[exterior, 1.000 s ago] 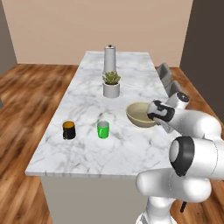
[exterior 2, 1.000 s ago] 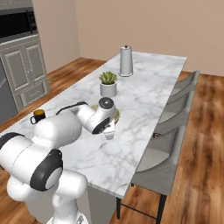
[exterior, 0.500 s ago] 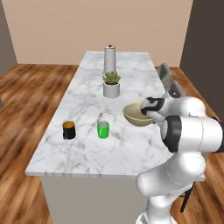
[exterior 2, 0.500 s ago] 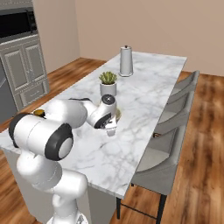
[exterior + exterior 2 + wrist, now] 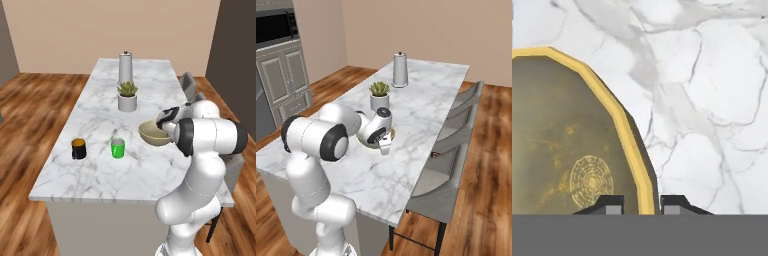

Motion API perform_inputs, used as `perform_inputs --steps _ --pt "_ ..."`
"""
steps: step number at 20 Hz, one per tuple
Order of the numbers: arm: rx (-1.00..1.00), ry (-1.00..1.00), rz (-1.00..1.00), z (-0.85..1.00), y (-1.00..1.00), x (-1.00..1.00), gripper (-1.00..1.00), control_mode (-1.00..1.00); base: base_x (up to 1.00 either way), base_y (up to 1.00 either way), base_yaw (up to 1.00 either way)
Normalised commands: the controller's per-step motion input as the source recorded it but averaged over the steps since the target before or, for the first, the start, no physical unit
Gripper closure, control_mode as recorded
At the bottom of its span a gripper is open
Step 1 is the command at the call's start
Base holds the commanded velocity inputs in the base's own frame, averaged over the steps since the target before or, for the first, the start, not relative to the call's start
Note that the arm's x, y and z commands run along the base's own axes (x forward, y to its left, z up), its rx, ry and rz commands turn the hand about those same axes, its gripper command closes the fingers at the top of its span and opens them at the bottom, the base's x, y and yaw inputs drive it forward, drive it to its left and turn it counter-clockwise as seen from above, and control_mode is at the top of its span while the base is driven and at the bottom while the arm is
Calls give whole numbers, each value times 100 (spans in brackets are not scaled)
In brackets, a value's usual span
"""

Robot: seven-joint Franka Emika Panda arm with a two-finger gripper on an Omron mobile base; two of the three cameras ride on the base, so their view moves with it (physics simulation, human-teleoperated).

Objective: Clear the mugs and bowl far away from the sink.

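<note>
Since a second ago the arm has swung its elbow forward while the bowl (image 5: pixel 154 134) stays near the desk's (image 5: pixel 100 170) right edge, right of the green mug (image 5: pixel 118 149) and black mug (image 5: pixel 78 148). Narrowly parted, the jaws (image 5: pixel 641 204) straddle the bowl's rim, one finger inside, one outside, gripping it. A good carry would probably keep the rim pinch firm and the bowl level, moving slowly past the plant (image 5: pixel 127 96).
</note>
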Motion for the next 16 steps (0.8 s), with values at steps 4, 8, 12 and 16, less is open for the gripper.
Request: perform_inputs --steps 4,8,12,16 --pt "0 -7 7 -59 0 11 100 -100 0 0 0" --pt "0 -3 7 -63 0 11 100 -100 0 0 0" --pt "0 0 5 -60 5 9 -100 -100 0 0 0" --pt "-2 -6 1 -6 23 10 -100 -100 0 0 0"
